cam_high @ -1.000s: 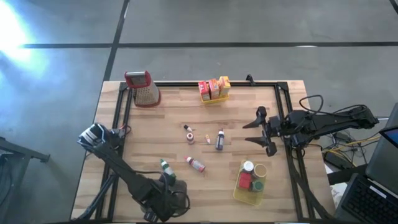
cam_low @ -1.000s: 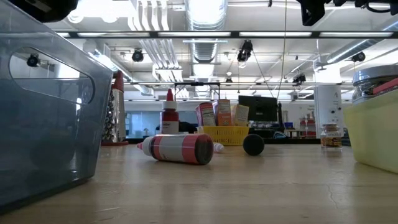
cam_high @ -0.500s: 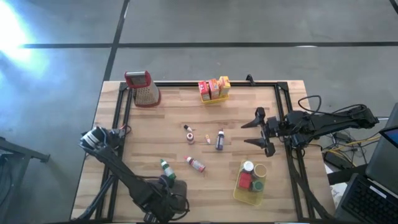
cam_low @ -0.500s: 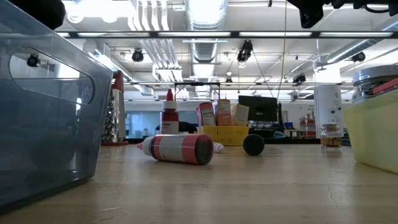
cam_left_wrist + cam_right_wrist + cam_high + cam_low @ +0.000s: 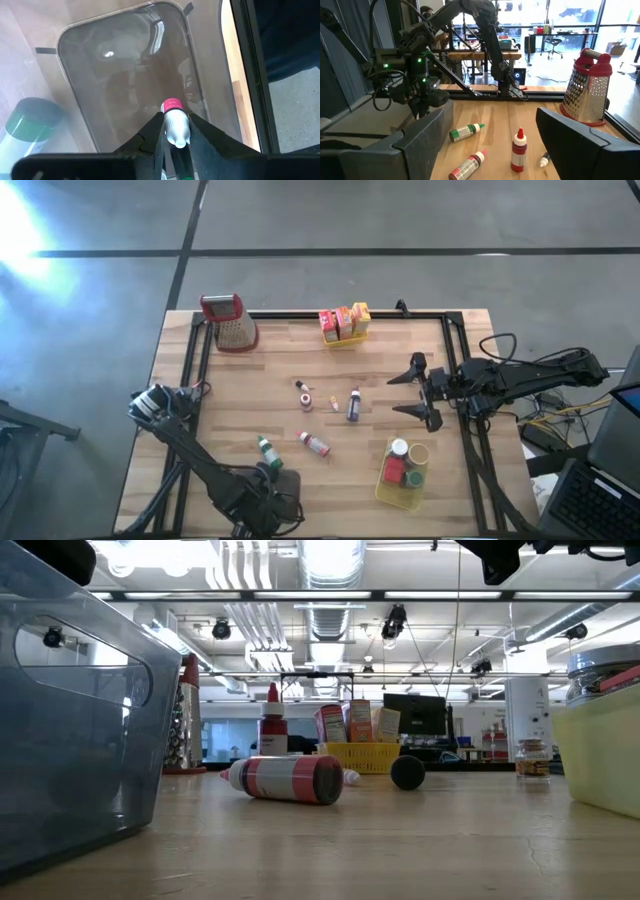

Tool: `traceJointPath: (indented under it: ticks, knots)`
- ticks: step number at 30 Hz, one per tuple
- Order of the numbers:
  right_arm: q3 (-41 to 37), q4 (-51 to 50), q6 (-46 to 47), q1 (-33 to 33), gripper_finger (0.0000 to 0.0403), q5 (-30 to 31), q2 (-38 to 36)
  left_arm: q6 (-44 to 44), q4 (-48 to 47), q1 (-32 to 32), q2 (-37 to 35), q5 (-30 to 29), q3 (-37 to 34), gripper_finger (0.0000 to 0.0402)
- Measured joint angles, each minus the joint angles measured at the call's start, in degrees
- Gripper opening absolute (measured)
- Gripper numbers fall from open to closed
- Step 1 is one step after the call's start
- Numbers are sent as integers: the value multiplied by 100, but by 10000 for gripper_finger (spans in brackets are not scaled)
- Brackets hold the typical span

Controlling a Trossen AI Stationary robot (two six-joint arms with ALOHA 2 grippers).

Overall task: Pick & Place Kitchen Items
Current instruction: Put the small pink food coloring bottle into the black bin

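Observation:
My left gripper (image 5: 175,123) hangs over the clear grey tray (image 5: 100,65) at the table's near left, shut on a small pink bottle with a white cap (image 5: 171,105). A green-capped bottle (image 5: 265,448) lies beside the tray. A red-and-white bottle (image 5: 315,443) lies on its side mid-table; a red-capped bottle (image 5: 519,150) and a dark one (image 5: 354,404) are farther off. My right gripper (image 5: 392,396) hovers level at the table's right, open, holding nothing. My left gripper pinches the small bottle around its white cap end, between its two fingers. The fingers point steeply down and lie along the bottle. The pink bottom end sticks out past the fingertips, clear above the tray's floor.
A metal grater (image 5: 230,322) with a red handle stands at the far left. One yellow basket (image 5: 344,337) with small boxes sits at the far edge, another (image 5: 400,492) with jars at the near right. A black frame (image 5: 455,360) runs along the table's edges.
My right gripper's fingers have spread a little wider while it stays in place.

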Motion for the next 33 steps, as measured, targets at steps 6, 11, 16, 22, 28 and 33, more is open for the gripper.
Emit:
traceJointPath:
  ticks: [6,11,16,22,28,33]
  knots:
    - [0,0,-6,1,332,0,0,-69,170,-7,0,22,-157,81]
    - [0,0,-6,1,349,0,0,-113,274,-10,0,52,-282,81]
    - [0,0,-6,1,360,0,0,-227,363,-20,0,76,-375,81]
    - [0,0,-1,2,352,0,0,-240,375,-26,0,145,-376,81]
    - [0,0,5,2,333,0,0,-240,381,-26,0,146,-376,81]
    - [0,0,6,0,317,0,0,-238,381,-28,0,146,-376,97]
